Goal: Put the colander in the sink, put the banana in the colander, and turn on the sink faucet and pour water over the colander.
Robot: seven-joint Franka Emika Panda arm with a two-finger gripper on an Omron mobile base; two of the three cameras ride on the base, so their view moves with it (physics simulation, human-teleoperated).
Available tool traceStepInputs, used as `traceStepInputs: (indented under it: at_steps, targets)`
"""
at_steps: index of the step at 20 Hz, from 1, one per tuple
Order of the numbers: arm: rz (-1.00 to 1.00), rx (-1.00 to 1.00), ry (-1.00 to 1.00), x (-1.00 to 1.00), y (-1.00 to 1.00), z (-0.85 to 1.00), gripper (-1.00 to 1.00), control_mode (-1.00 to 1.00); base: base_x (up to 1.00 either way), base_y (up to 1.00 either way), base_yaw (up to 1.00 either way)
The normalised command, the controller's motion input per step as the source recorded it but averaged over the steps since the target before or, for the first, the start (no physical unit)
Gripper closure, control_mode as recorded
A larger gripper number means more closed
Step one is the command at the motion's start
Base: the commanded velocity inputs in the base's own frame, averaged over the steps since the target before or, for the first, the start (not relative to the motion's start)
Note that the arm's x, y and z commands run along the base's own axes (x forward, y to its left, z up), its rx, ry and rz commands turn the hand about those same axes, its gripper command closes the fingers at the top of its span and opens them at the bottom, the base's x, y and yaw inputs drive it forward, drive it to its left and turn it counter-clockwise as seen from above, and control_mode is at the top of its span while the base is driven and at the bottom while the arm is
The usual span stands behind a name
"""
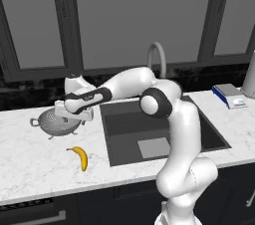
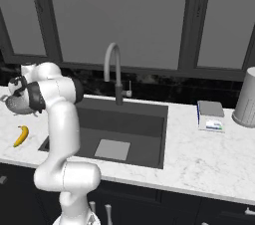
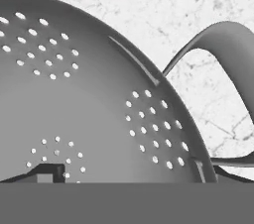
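Colander [image 1: 54,121] sits upright on the white marbled desk [image 1: 30,169] at middle left of the left base view, left of the sink [image 1: 164,134] and not in it. The arm reaches left across the frame, with the hand directly over the colander's right rim; the claw [image 1: 74,118] is at that rim, fingers themselves hard to make out from here. In the hand view the colander's perforated inner wall [image 3: 74,94] covers the left and centre, its rim running diagonally to lower right, and one loop handle [image 3: 223,44] arches at the upper right over the marble. One dark fingertip [image 3: 47,172] shows at lower left, inside the bowl. Claw jaws stand wide, closed on nothing. Banana [image 1: 79,157] lies flat on the desk at lower left of the left base view, in front of the colander and apart from it; in the right base view it is at the far left edge [image 2: 21,135]. Sink basin is dark, with a lighter square at its bottom. Sink faucet [image 2: 115,72] stands behind the basin at centre of the right base view, spout arched toward the left. A small scale-like item [image 2: 210,115] and a grey canister [image 2: 246,97] are on the desk at right.
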Motion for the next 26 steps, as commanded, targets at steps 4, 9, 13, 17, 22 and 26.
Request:
traceStepInputs:
  at_steps: [4,9,13,17,22,26]
  targets:
    - [-0.03,0.00,0.05,0.03,0.00,-0.38,-1.00,-1.00,0.00,0.00,0.00]
    - [-0.05,0.00,0.00,0.00,0.05,-0.37,1.00,-1.00,0.00,0.00,0.00]
    - [-0.08,0.00,0.00,-0.03,0.08,-0.28,1.00,-1.00,0.00,0.00,0.00]
    - [-0.14,0.00,-0.05,-0.23,0.00,-0.18,1.00,-1.00,0.00,0.00,0.00]
    - [-0.09,0.03,-0.05,-0.42,-0.04,0.00,1.00,-1.00,0.00,0.00,0.00]
    - [-0.03,0.14,-0.14,-0.57,-0.07,0.36,1.00,-1.00,0.00,0.00,0.00]
